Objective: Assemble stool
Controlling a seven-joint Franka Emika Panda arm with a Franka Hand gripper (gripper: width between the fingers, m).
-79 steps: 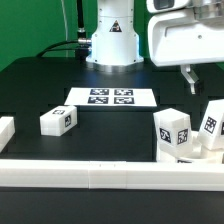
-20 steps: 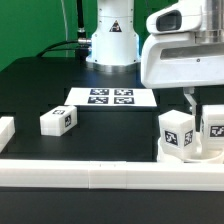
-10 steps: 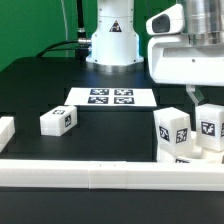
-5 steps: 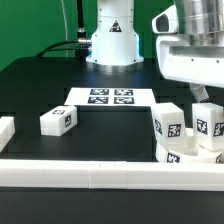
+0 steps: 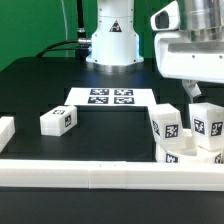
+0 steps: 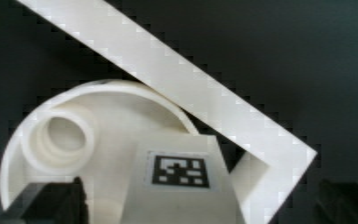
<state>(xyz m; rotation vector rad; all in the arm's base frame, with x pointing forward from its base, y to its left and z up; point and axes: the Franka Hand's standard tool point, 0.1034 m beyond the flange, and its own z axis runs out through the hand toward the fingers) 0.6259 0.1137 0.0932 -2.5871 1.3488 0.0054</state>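
At the exterior view's left edge a short rail is lying on the black table. Just to the right of it, and apart from it, a loose leg of the stool is lying on its side on the bare table, showing two tags toward the camera. Further right and further back, the marker board is lying flat, and behind it the arm base is standing. A long rail is running across the front of the table.

To the right of the middle, the seat is sitting on the table right behind the long rail, which is hiding its lower part. A first upright leg is standing on the seat, tilting a little. Just beside it, to the right, a second upright leg is standing on the seat as well, tags facing forward.

The claw is hanging over the second upright leg, its tips level with the leg's top. In the wrist view this leg is showing one tag, the seat is curving around it with a round hole in its face, and the long rail is crossing behind. The fingers are standing wide, one at each side of the leg with gaps between, so the claw is gaping and gripping nothing.
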